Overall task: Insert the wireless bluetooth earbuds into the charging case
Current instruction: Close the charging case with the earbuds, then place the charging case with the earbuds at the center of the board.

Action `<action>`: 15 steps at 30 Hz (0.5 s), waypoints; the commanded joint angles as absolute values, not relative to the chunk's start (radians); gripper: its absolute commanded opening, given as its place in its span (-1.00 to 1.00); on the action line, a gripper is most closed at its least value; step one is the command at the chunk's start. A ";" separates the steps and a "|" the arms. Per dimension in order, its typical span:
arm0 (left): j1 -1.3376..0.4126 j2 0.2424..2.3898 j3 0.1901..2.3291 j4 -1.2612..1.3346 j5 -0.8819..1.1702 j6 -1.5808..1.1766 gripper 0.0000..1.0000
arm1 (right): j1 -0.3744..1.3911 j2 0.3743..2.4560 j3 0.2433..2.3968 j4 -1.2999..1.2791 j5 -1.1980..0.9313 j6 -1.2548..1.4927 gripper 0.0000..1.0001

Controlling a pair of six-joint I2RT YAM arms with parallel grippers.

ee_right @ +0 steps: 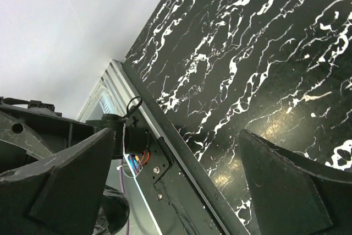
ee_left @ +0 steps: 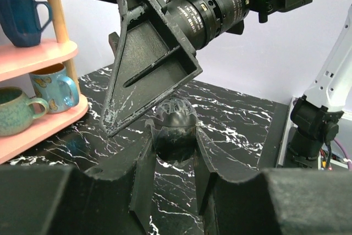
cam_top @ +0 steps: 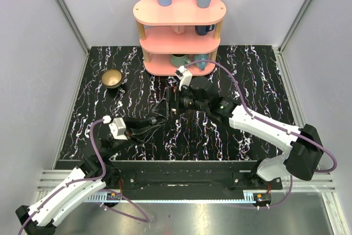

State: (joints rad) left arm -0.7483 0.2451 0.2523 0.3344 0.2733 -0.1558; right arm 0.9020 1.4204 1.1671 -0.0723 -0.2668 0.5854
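My left gripper's fingers apart and my right gripper (ee_right: 176,141) spread wide and empty, neither the earbuds nor the charging case shows in any view; likely light and slippery, each bud would want a gentle pinch across its body.

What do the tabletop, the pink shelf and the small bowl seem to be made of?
Tabletop: glossy black marble or marble-print sheet; white veins, glare. Pink shelf: probably painted wood, matte; pale wooden posts. Bowl: perhaps brassy metal; golden sheen.
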 commanded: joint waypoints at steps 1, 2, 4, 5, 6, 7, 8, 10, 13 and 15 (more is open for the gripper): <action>-0.749 0.252 0.250 0.423 0.229 -0.146 -1.00 | 0.934 1.350 1.071 -0.032 -0.276 0.584 1.00; -0.749 0.253 0.250 0.425 0.218 -0.147 -1.00 | 0.936 1.336 1.049 -0.009 -0.273 0.603 0.99; -0.749 0.255 0.247 0.425 0.204 -0.152 -1.00 | 0.936 1.307 0.987 0.049 -0.258 0.620 1.00; -0.749 0.258 0.245 0.423 0.198 -0.153 -1.00 | 0.936 1.298 0.970 0.078 -0.250 0.636 1.00; -0.749 0.261 0.247 0.419 0.187 -0.161 -1.00 | 0.936 1.284 0.953 0.084 -0.215 0.646 1.00; -0.749 0.261 0.248 0.413 0.178 -0.166 -1.00 | 0.936 1.278 0.928 0.084 -0.183 0.656 0.99; -0.749 0.264 0.250 0.402 0.157 -0.169 -1.00 | 0.936 1.272 0.914 0.075 -0.146 0.687 1.00; -0.749 0.268 0.256 0.384 0.115 -0.186 -1.00 | 0.934 1.246 0.875 0.054 0.006 0.730 1.00; -0.749 0.285 0.274 0.313 0.046 -0.215 -1.00 | 0.936 1.189 0.801 0.029 0.224 0.821 1.00; -0.749 0.325 0.297 0.211 0.003 -0.273 -1.00 | 0.936 1.136 0.764 0.028 0.322 0.842 0.99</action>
